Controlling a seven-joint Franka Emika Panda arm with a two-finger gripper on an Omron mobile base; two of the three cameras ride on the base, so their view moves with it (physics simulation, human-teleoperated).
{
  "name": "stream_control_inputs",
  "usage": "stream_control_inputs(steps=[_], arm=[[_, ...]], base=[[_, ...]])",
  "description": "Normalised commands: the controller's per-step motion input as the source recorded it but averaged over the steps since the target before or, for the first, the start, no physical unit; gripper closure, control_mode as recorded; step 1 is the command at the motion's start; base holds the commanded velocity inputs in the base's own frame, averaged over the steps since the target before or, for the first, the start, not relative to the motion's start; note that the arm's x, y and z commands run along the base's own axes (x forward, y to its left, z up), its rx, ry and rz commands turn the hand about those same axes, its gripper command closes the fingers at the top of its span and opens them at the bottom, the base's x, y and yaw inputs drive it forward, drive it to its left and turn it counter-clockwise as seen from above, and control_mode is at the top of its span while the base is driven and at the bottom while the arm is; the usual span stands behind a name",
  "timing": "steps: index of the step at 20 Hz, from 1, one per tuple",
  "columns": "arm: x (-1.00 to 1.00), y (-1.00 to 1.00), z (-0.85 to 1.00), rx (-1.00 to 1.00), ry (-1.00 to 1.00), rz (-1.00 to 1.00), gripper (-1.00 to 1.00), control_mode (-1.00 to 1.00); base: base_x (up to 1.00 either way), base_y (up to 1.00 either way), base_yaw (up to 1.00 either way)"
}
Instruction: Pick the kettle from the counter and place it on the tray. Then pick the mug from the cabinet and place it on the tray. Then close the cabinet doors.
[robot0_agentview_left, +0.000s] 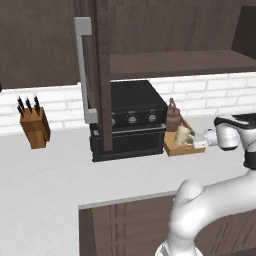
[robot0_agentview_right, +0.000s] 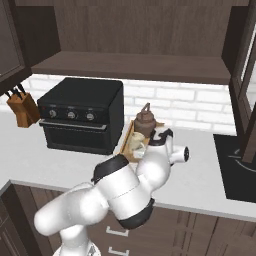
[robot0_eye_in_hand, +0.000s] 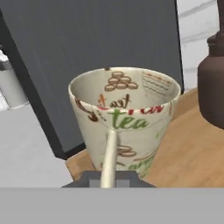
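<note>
I see kettle (robot0_agentview_left: 172, 116) standing on tray (robot0_agentview_left: 176, 148): step 1 done. Gripper (robot0_eye_in_hand: 109, 177) nearly closed, pinching mug (robot0_eye_in_hand: 127, 118) handle, mug over tray. Release and cabinet doors (robot0_agentview_left: 97, 75) remain, I judge.

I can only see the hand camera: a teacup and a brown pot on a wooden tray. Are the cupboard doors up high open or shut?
Observer: Open. One cabinet door is swung out in front of the black oven.
Child: Is anything else out there?
Observer: Yes, a knife block stands left of the oven, on the far side from the tray.
</note>
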Motion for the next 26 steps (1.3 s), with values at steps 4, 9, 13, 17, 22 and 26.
stream_control_inputs(steps=[4,9,13,17,22,26], arm=[[0.36,-0.01,-0.36,-0.04,0.00,0.00,1.00,-1.00],[0.05,0.00,-0.12,0.00,-0.03,0.00,1.00,-1.00],[-0.19,0.05,0.00,0.00,-0.11,0.00,-1.00,-1.00],[-0.31,0.02,0.03,0.00,0.00,-0.01,-1.00,-1.00],[-0.36,0.00,0.25,0.00,0.00,-0.11,-1.00,-1.00],[-0.33,-0.01,0.51,0.00,0.00,-0.09,-1.00,-1.00]], base=[[0.00,0.00,0.00],[0.00,0.00,0.00],[0.00,0.00,0.00],[0.00,0.00,0.00],[0.00,0.00,0.00],[0.00,0.00,0.00]])
